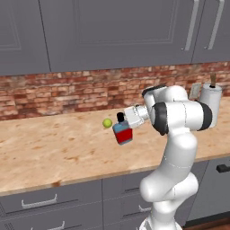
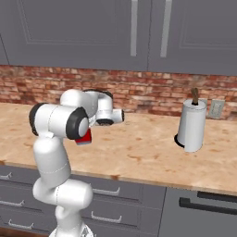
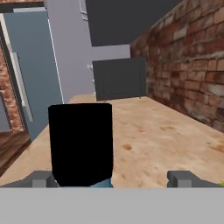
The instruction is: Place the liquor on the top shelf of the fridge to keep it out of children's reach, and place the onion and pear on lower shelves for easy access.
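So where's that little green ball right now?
The pear sits on the counter in the left base view, just left of the liquor, near the brick wall.

Liquor blocks tool path; counter beyond free.

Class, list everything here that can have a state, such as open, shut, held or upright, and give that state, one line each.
gripper: open, fingers either side of the liquor's cap
liquor: cap on, not clamped
pear: loose on the counter, clear of the liquor
fridge: door open
paper towel roll: upright on its holder
upper cabinets: shut
drawers: shut
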